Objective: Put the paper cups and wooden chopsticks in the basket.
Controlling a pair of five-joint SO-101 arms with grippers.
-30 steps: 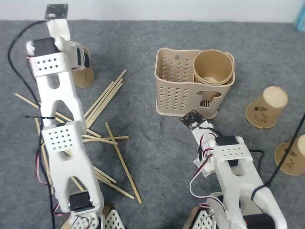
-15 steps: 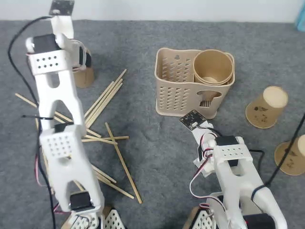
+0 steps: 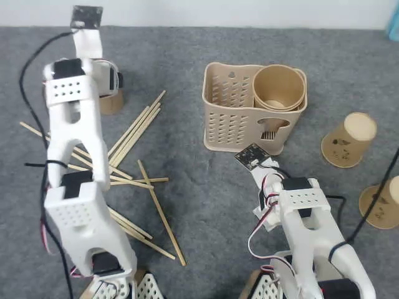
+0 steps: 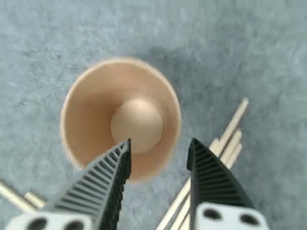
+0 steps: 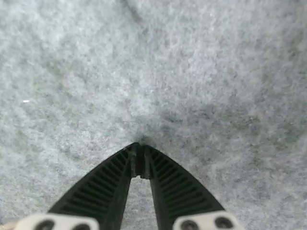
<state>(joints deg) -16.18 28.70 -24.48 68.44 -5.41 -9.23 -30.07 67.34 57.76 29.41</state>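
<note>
Listing from the cup outward, we enter the following.

1. Paper cup (image 4: 120, 115): upright, mouth up, on the grey carpet (image 3: 206, 205) at the far left of the table, well apart from the basket.
2. Left gripper (image 4: 159, 143): fingers moderately parted and holding nothing. One finger lines up over the cup's inside and the other sits outside the rim, so the near wall lies between them. We cannot tell its height above the rim.
3. Wooden chopsticks (image 3: 134, 134): loose and crossed on the carpet just beside the cup.
4. Basket (image 3: 230, 118): stands mid-table, with nested cups (image 3: 278, 87) in one compartment.
5. A further cup (image 3: 348, 142) and another cup (image 3: 381, 202) lie to the right of the basket.
6. Right gripper (image 5: 140, 160): fingers pressed together on nothing, low over bare carpet.

Handling note, as we judge it: the step in hand is a rim pinch on item one.
- We would lower the gripper until the pads overlap the wall well below the lip.
- We would close it gently, since paper buckles under a hard squeeze and a crushed rim may not nest.
- We would lift straight up before travelling, so the base clears the chopsticks.
- We would keep the cup level on the way to the basket.
- We would release it only once it is centred over the nested cups or the free compartment.
</note>
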